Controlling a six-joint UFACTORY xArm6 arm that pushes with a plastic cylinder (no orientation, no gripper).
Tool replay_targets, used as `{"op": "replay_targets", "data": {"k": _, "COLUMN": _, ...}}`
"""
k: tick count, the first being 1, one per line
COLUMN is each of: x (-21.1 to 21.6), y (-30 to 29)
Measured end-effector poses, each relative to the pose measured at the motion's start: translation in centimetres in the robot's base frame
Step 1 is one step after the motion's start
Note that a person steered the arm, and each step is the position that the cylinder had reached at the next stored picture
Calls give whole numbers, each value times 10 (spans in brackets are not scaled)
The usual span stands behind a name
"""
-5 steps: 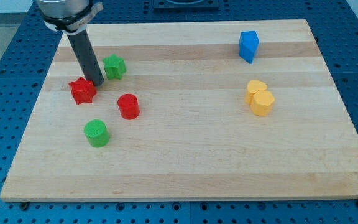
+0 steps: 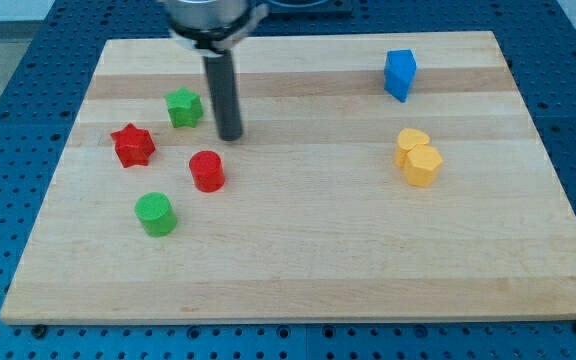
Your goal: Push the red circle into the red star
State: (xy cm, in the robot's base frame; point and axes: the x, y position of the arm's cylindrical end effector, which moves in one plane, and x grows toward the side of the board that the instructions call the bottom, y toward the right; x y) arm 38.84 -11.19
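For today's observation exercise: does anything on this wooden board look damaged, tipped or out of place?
Nothing stands out. All the blocks sit flat on the wooden board; my tip rests above the red circle, touching nothing.

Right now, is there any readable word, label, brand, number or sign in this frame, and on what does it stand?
None can be read.
The wooden board is bare of print.
The red circle, red star, green star, green circle, blue block and the two yellow blocks carry no marks.
My tip, just above and to the right of the red circle in the view, and the rod show no lettering.
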Motion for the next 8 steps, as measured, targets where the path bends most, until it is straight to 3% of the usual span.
{"op": "replay_targets", "data": {"k": 3, "x": -19, "y": -47}}
{"op": "replay_targets", "data": {"k": 4, "x": -44, "y": -36}}
{"op": "replay_targets", "data": {"k": 6, "x": -43, "y": 10}}
{"op": "replay_targets", "data": {"k": 8, "x": 67, "y": 73}}
